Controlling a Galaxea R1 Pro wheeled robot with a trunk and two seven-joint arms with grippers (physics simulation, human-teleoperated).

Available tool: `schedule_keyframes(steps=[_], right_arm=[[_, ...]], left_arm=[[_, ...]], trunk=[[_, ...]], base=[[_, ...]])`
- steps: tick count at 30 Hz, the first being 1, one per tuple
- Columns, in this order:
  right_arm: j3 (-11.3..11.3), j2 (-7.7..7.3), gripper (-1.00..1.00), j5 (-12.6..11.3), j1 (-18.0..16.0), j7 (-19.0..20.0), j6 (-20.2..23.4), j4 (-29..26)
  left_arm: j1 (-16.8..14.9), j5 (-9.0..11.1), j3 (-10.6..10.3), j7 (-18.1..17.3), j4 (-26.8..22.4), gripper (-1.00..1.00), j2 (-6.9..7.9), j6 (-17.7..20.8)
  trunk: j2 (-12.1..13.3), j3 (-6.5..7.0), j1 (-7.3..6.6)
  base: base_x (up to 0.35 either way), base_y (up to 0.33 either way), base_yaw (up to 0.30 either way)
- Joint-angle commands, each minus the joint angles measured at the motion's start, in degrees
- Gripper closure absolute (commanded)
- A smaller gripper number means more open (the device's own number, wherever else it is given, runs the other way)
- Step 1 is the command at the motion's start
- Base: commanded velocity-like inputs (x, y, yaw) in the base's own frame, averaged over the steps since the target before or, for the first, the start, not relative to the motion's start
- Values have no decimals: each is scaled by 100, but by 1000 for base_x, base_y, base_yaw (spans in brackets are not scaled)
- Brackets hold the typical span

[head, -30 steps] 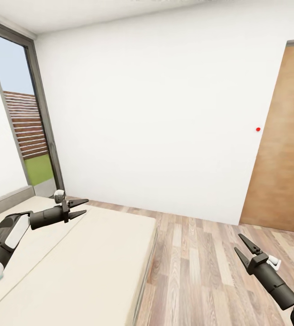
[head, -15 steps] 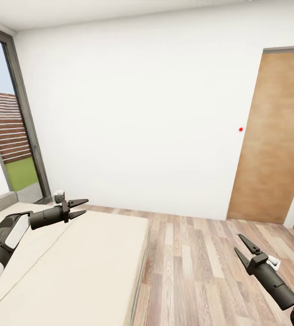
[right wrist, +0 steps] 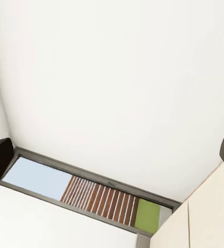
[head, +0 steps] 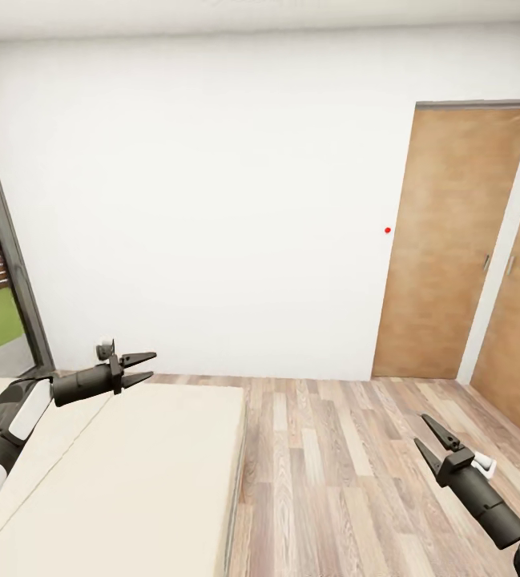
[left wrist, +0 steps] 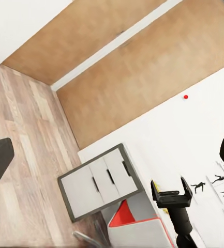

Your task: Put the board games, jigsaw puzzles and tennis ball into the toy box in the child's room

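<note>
Low bed (head: 131,473), bare beige mattress, on wood plank floor beside white wall

bed (head: 131,473) lower left, wood doors (head: 444,248) right, both claws open.

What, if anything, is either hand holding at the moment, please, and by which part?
Nothing is held. The left hand hangs open over the bed, and the right hand is open above the floor.

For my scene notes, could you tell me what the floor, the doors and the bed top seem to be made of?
Floor: wood planks, matt, with staggered grain strips.
Doors: flat brown wood veneer, judging by the faint grain.
Bed top: plain beige, probably fabric; no weave is visible in the render.
</note>
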Motion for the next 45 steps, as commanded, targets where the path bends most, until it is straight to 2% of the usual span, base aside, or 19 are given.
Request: schedule_keyframes(steps=[1, 28, 45], right_arm=[[-9, 2, -100, -8, -4, 8, 35, 2], [8, -11, -100, -20, -8, 43, 46, -15], [9, -1, -100, -12, -5, 47, 44, -15]], left_arm=[[0, -5, 5, -18, 1, -100, 2, 22], [0, -7, 5, -19, 1, -100, 2, 22], [0, -9, 5, -20, 1, -100, 2, 22]], trunk=[[-4, 2, 1], [-4, 24, 1], [-4, 24, 1]], base=[[-99, 194, -255], [-65, 130, -65], [-79, 235, -8]])
